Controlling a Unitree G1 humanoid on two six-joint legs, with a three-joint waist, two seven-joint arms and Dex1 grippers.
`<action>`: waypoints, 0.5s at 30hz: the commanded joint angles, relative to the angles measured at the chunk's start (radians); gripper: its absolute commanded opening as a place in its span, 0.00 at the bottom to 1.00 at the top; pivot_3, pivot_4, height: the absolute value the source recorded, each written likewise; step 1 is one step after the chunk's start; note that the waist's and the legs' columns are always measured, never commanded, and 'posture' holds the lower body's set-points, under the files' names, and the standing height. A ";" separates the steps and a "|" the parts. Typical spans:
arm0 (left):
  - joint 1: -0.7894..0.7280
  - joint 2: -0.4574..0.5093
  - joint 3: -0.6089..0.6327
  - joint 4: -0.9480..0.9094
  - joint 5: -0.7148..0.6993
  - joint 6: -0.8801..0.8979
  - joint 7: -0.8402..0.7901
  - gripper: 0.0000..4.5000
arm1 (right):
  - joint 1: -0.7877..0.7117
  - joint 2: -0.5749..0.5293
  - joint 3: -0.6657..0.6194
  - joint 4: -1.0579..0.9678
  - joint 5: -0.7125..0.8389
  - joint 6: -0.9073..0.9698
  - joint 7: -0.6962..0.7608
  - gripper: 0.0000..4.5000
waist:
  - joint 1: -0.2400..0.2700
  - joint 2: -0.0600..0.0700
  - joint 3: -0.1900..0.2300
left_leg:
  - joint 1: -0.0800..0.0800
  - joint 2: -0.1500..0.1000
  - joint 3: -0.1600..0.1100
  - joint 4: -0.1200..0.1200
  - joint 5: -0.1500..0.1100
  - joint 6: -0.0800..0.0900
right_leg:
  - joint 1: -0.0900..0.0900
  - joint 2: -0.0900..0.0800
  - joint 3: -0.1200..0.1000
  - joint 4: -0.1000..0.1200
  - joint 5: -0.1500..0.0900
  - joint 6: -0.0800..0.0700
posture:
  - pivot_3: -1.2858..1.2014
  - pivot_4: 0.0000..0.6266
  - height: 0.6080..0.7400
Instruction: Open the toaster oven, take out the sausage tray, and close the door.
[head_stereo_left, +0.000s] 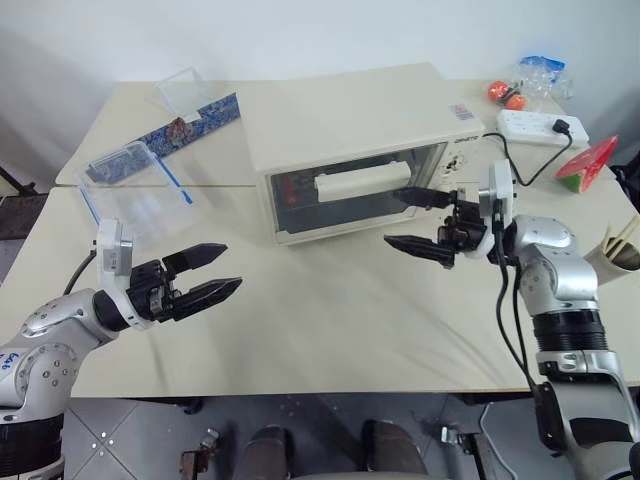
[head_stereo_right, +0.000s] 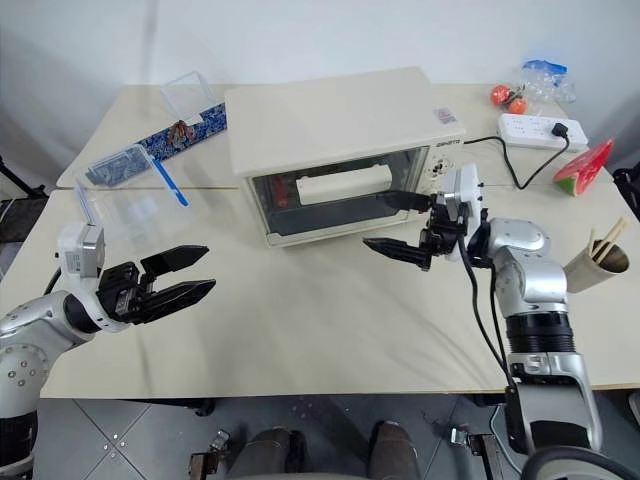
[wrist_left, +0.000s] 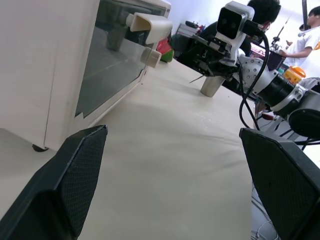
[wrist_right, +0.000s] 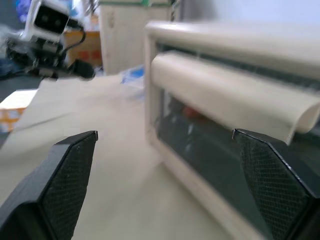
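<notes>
The cream toaster oven stands at the middle back of the table, its glass door shut. Along the top of the door runs the wide handle. A red shape shows through the glass; the sausage tray itself I cannot make out. My right gripper hovers open just in front of the handle's right end, pointing left, its fingers side by side, touching nothing. In the right wrist view the handle lies beyond the right gripper. My left gripper is open and empty over the table, left of the oven's front.
A clear plastic container with blue clips sits left of the oven, a patterned blue strip behind it. On the right are a power strip, a black cord, a watermelon slice and a cup. People stand beyond the table.
</notes>
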 joint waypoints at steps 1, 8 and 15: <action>0.009 0.002 0.029 -0.038 -0.018 -0.002 0.000 0.99 | -0.009 -0.026 -0.013 -0.010 -0.003 0.009 0.020 1.00 | 0.003 0.000 0.000 | 0.000 0.000 0.000 0.000 0.000 0.000 | 0.000 0.000 0.000 0.000 0.000 0.000 | 0.52 0.24 1.00; 0.005 -0.010 0.023 -0.048 -0.019 0.000 0.009 0.99 | -0.112 0.006 -0.030 0.152 -0.060 -0.091 -0.012 1.00 | 0.004 0.000 0.000 | 0.000 0.000 0.001 0.001 0.000 0.000 | 0.000 0.000 0.001 0.000 0.000 0.000 | 0.52 0.24 1.00; 0.001 -0.012 0.022 -0.051 -0.018 0.005 0.012 0.99 | -0.162 0.027 -0.027 0.245 -0.089 -0.162 -0.003 1.00 | 0.003 0.000 0.000 | 0.000 0.000 0.001 0.000 0.000 0.000 | -0.001 0.000 0.000 0.000 0.000 0.000 | 0.52 0.24 1.00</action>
